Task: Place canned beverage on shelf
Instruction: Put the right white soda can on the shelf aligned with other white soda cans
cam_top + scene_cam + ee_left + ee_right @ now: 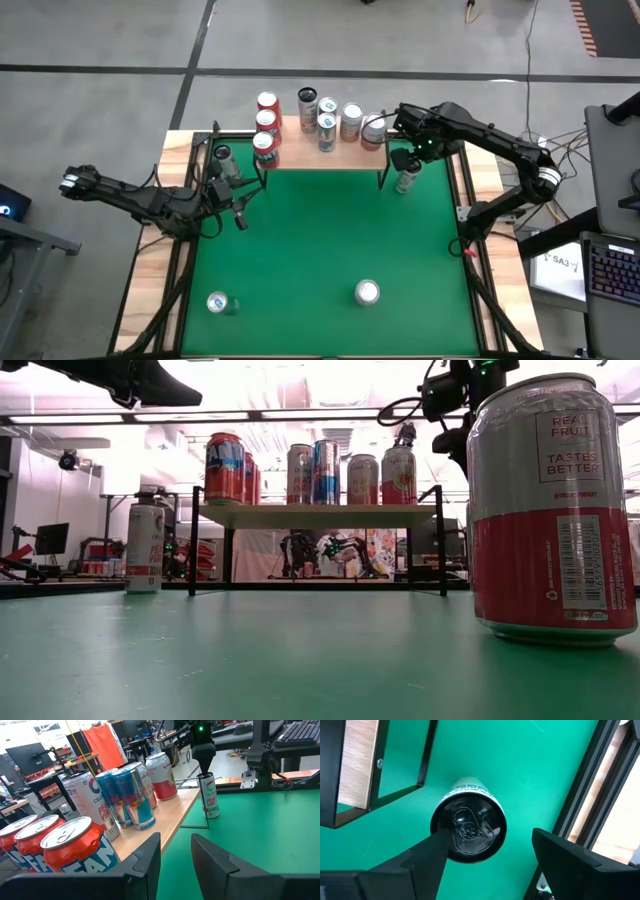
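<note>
The shelf (320, 150) stands at the table's far side with several upright cans on its wooden top: red ones (266, 122) at its left end, blue, white and pink ones (131, 795) further along. A slim white can (407, 180) stands upright on the green table just off the shelf's right end. My right gripper (490, 842) hangs open right above it, pointing down, one finger to either side of the can's dark top (468, 827). My left gripper (176, 850) hovers level at the shelf's left front, fingers slightly apart, nothing between them.
Another slim can (222, 155) stands on the table beside the shelf's left end. Two cans stand near the front edge, one at the left (217, 302) and one right of the middle (367, 292). Black frame rails (590, 780) run along the table's right side.
</note>
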You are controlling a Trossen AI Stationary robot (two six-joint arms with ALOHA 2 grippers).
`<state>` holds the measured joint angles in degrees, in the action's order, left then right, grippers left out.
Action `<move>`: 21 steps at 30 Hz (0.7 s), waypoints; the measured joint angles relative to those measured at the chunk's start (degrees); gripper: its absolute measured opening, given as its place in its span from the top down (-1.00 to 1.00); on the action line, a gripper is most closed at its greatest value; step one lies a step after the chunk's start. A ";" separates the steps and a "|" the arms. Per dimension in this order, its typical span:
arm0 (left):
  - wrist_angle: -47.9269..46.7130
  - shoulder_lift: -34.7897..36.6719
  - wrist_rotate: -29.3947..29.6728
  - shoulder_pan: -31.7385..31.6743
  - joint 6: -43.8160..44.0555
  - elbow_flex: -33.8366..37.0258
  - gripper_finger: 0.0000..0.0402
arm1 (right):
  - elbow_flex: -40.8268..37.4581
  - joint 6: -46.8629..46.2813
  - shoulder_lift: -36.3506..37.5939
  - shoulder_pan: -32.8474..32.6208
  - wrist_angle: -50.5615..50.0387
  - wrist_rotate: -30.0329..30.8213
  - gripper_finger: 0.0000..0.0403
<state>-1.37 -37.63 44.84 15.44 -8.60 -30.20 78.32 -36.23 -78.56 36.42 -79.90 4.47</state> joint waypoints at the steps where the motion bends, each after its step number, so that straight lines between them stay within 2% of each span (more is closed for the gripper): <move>1: 0.00 0.00 0.00 0.00 0.00 0.00 0.55 | 0.00 0.02 0.00 0.00 0.12 -0.04 -0.38; 6: 0.00 0.00 0.00 0.00 0.00 0.00 0.55 | 0.00 0.24 0.00 -0.02 1.70 -1.87 -0.38; 21: -0.02 0.00 0.00 0.00 0.00 0.00 0.55 | -0.89 -0.15 0.02 -0.02 2.91 -1.53 -0.38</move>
<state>-1.39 -37.63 44.84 15.44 -8.60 -30.20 77.43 -36.38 -78.54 36.40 -76.99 2.94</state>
